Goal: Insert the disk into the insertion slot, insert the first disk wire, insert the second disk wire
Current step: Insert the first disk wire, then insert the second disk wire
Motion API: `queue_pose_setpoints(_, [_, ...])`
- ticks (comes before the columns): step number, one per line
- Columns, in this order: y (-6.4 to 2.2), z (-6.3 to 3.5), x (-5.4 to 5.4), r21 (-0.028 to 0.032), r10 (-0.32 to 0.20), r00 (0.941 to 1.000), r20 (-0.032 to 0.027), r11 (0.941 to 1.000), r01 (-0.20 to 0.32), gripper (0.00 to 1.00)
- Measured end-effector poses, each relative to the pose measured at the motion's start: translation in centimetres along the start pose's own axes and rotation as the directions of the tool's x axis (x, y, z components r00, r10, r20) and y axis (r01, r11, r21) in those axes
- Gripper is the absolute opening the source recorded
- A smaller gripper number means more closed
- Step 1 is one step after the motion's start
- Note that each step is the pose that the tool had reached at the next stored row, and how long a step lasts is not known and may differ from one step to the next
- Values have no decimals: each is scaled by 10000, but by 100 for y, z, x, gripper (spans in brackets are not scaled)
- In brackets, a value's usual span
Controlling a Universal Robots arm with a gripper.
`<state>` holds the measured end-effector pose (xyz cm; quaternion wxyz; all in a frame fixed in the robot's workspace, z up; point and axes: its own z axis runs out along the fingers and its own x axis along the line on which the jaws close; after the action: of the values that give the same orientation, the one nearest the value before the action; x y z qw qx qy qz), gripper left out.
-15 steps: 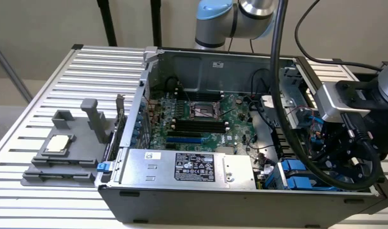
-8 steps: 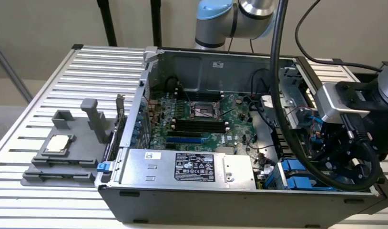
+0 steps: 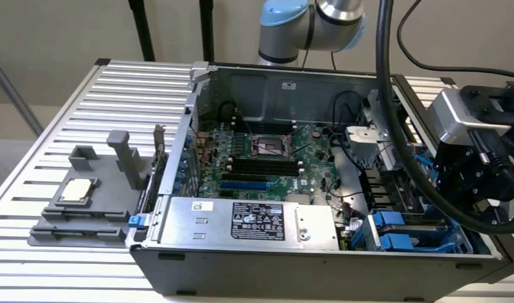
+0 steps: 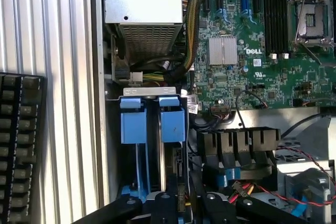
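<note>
An open computer case lies on a slatted table. At its near corner, on the exterior view's right, is the insertion slot, a grey cage with blue rails. In the wrist view two blue carrier tabs stand side by side at the cage mouth. A thin dark edge, seemingly the disk, sits sunk between the rails. My gripper hangs just above the cage, and its black body is right over the disk's end. I cannot pick out the disk wires among the loose cables.
A silver power supply with a black label lies beside the cage. The motherboard fills the case floor. Red and black leads run nearby. A grey fixture stands on the table at the exterior view's left. A thick black cable hangs along the arm.
</note>
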<state>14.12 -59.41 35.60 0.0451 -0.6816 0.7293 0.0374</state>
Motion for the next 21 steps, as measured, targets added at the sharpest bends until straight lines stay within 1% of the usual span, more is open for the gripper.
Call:
queue_pose_setpoints(4, [76, -12, 17, 2, 0, 10000, -1, 10000, 0, 24])
queue_pose_setpoints(21, [77, -11, 17, 1, 0, 10000, 0, 10000, 0, 24])
